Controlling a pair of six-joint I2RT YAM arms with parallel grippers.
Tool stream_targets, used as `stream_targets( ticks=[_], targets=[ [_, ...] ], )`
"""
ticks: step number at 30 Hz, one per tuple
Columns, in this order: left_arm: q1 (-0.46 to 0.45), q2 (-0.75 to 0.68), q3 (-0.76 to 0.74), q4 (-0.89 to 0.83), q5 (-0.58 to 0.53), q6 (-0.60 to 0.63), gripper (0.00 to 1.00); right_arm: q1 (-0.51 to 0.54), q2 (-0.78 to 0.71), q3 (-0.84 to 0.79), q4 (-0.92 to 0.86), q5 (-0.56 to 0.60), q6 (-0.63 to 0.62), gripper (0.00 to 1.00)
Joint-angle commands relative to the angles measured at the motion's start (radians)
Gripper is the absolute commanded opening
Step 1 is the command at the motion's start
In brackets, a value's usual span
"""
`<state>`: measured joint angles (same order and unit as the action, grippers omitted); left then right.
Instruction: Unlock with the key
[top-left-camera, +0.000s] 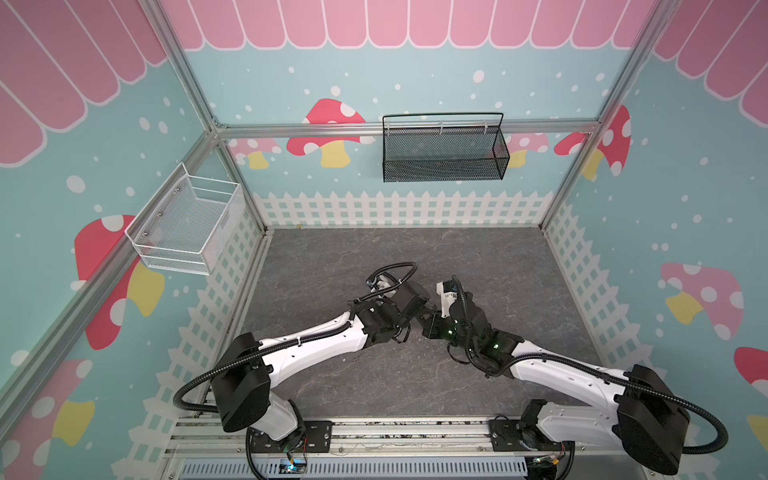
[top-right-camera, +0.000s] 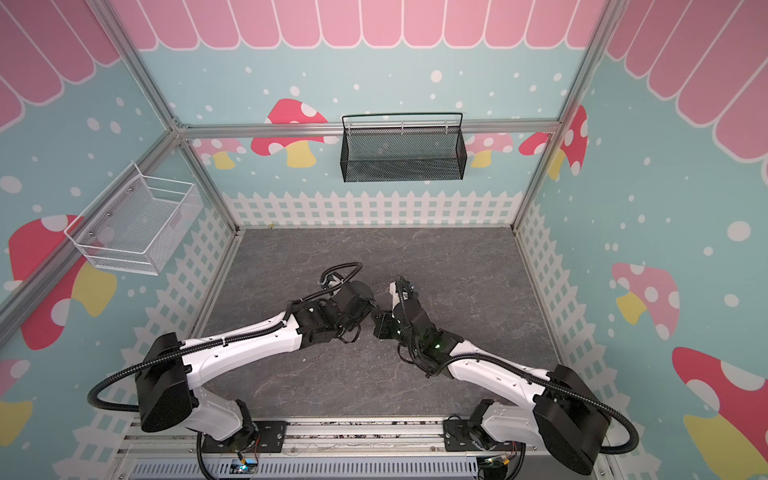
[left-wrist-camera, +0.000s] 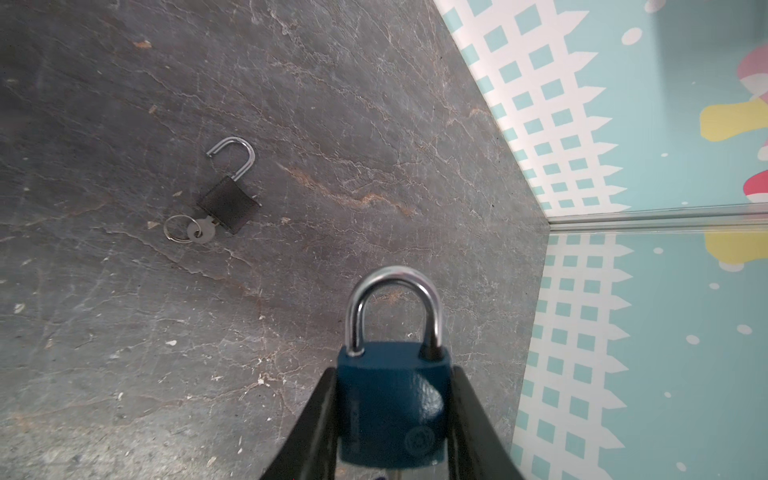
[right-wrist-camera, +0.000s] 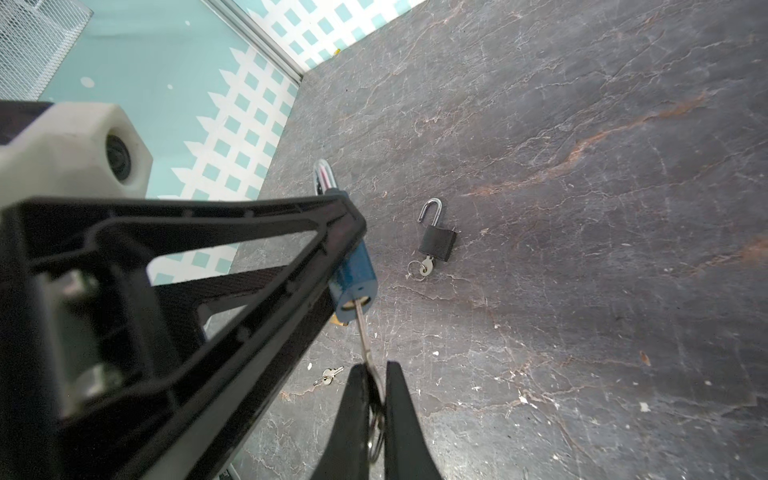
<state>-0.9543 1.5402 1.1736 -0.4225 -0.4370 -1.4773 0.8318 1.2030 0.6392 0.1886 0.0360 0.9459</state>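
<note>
So both arms meet over the middle of the tabletop, well away from every edge. The left gripper is clamped on the body of the blue padlock, one finger on each side, holding it up off the surface. Its shackle looks seated, both legs down in the body. The right gripper is pinched tight on the key, and the blade's tip sits in the keyhole on the padlock's bottom face. How deep it goes I can't tell. A black padlock lies flat on the tabletop nearby, shackle swung open, with its own key and ring in it. A loose small key lies there too.
</note>
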Motion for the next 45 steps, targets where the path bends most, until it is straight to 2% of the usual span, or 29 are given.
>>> stream_targets(
  ticks=[1, 3, 5, 7, 12, 15, 18, 21, 25, 28, 33, 39, 42, 45],
  targets=[
    [-0.047, -0.014, 0.026, -0.081, 0.099, 0.020, 0.00, -0.005, -0.027, 0.050, 0.214, 0.031, -0.018, 0.00],
    [-0.047, -0.012, 0.023, -0.080, 0.112, 0.025, 0.00, -0.005, -0.034, 0.059, 0.202, 0.031, 0.002, 0.00],
    [-0.045, -0.024, 0.008, -0.058, 0.176, 0.011, 0.00, -0.005, -0.035, 0.068, 0.224, 0.009, -0.021, 0.00],
    [-0.056, -0.047, -0.015, -0.013, 0.192, -0.004, 0.00, -0.006, -0.019, 0.103, 0.164, 0.032, -0.032, 0.00],
    [-0.084, -0.093, -0.020, -0.036, 0.133, -0.040, 0.00, -0.002, -0.011, 0.107, 0.198, 0.052, -0.036, 0.00],
    [-0.083, -0.114, -0.070, 0.081, 0.191, -0.052, 0.00, -0.003, 0.010, 0.102, 0.241, 0.006, -0.052, 0.00],
    [-0.080, -0.143, -0.068, 0.079, 0.185, -0.022, 0.00, -0.014, 0.013, 0.096, 0.270, -0.080, -0.047, 0.00],
    [-0.081, -0.190, -0.106, 0.077, 0.166, -0.048, 0.00, -0.028, -0.030, 0.051, 0.350, -0.175, 0.040, 0.00],
    [-0.081, -0.257, -0.212, 0.226, 0.175, -0.120, 0.00, -0.054, -0.051, -0.003, 0.495, -0.309, 0.204, 0.00],
    [-0.081, -0.291, -0.241, 0.276, 0.149, -0.121, 0.00, -0.060, -0.053, -0.044, 0.578, -0.355, 0.338, 0.00],
    [-0.081, -0.326, -0.248, 0.280, 0.124, -0.112, 0.00, -0.060, -0.071, -0.113, 0.652, -0.329, 0.466, 0.00],
    [-0.086, -0.333, -0.263, 0.295, 0.057, -0.129, 0.00, -0.058, -0.083, -0.148, 0.660, -0.273, 0.518, 0.00],
    [-0.089, -0.322, -0.282, 0.349, 0.054, -0.147, 0.00, -0.057, -0.065, -0.146, 0.701, -0.287, 0.554, 0.00],
    [-0.087, -0.318, -0.270, 0.344, 0.045, -0.130, 0.00, -0.057, -0.069, -0.140, 0.699, -0.281, 0.532, 0.00]
  ],
)
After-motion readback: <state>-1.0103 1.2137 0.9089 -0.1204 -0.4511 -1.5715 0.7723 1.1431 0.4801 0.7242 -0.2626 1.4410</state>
